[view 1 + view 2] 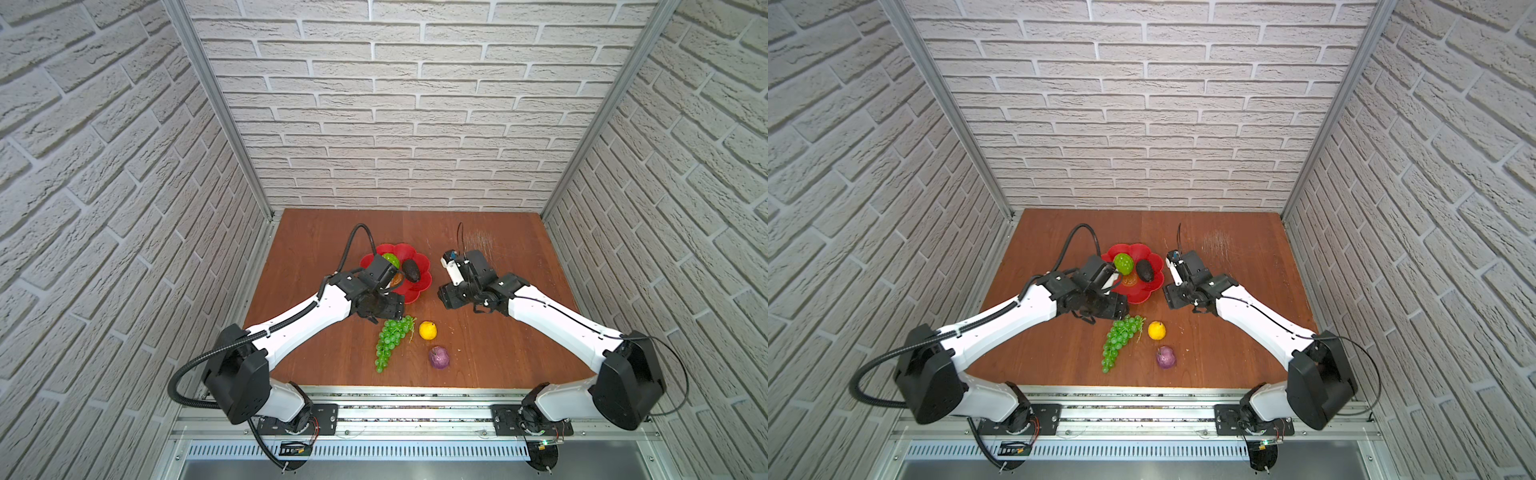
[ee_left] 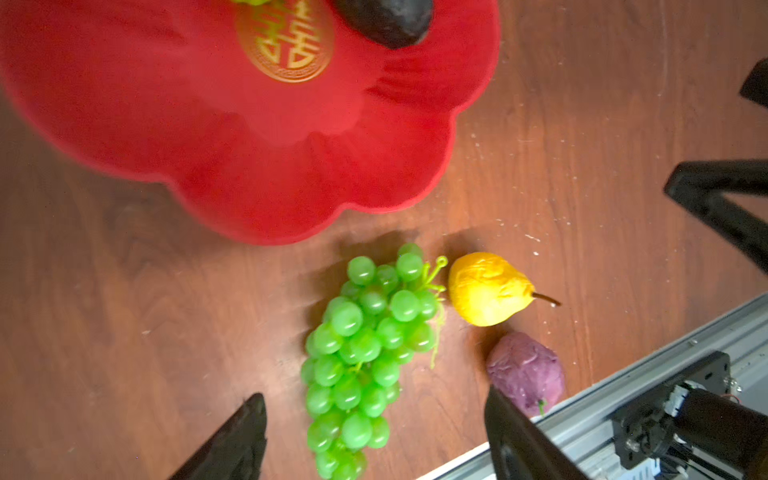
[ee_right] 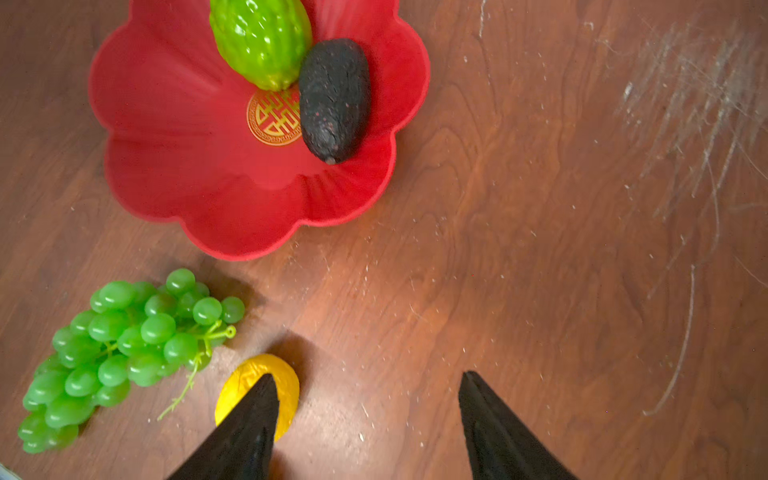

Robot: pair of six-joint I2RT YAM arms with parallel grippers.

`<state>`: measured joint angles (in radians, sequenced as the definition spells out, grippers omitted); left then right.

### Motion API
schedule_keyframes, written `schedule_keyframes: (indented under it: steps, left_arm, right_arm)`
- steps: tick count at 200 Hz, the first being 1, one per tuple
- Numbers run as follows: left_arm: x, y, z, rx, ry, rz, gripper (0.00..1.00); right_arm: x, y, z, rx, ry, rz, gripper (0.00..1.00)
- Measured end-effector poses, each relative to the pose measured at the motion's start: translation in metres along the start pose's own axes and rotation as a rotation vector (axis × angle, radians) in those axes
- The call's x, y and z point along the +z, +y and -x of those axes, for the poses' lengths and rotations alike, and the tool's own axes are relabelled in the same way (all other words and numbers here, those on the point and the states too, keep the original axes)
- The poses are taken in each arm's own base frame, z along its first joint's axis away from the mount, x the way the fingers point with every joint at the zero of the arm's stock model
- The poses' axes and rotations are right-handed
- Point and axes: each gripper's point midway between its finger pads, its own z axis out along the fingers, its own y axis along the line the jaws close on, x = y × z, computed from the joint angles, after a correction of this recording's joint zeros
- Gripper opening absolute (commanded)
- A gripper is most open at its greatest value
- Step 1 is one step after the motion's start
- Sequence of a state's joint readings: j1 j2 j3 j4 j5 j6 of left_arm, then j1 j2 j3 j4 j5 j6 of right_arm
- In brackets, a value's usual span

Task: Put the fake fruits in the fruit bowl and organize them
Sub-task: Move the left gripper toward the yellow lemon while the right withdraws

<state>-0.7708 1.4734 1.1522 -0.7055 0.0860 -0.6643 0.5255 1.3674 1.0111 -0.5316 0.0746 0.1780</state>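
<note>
**Two fruits in, three out**

From my station I count two pieces inside the shallow glossy red flower-shaped plastic bowl [image 3: 166,124]: the bumpy bright-green plastic fruit [image 3: 262,41] and the dark rough-skinned fake avocado [image 3: 334,99]. They lie side by side, touching, in the far half of the bowl. The avocado covers one edge of the round gold emblem [image 3: 270,120] at the centre.

The bowl sits on the brown wooden bench [image 1: 316,257], about mid-width and in its far half in both top views. The other three pieces lie on the bench, nearer to me than the bowl. The long bunch of green plastic grapes [image 1: 390,343] lies slantwise, its stalk end near the bowl's near rim. The yellow pear-shaped fruit [image 1: 427,330], with a thin brown stem, lies just right of that stalk end. The purple roundish fruit [image 1: 439,358] lies near it, toward the front edge.

The left tool [image 2: 376,395] hangs over the bowl's near-left rim and the top of the grape bunch. Its two black fingers stand apart and grip nothing; in the left wrist view the grapes show between them, down on the bench. The right tool [image 3: 369,375] hangs over the bench just right of the bowl, its fingers likewise spread and holding nothing. In the right wrist view one finger hides part of the yellow fruit.
</note>
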Motion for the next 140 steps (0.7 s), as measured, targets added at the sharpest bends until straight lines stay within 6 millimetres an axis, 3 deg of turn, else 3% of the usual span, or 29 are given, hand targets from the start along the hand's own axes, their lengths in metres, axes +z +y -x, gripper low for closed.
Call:
schedule_keyframes:
  steps: [41, 61, 106, 140]
  left_arm:
    - [0.026, -0.051, 0.008, 0.142, 0.054, -0.006, 0.81]
    - [0.036, -0.068, 0.008, 0.197, 0.069, -0.011, 0.80]
    - [0.063, -0.089, 0.009, 0.300, 0.127, -0.001, 0.80]
    - [0.080, -0.090, 0.009, 0.363, 0.177, 0.024, 0.80]
  right_arm:
    - [-0.009, -0.023, -0.056, 0.067, 0.062, -0.083, 0.73]
    - [-0.010, -0.034, -0.074, 0.096, 0.112, -0.122, 0.74]
    - [-0.020, -0.062, -0.082, 0.205, 0.111, -0.155, 0.77]
    - [-0.021, -0.074, -0.082, 0.272, 0.102, -0.144, 0.77]
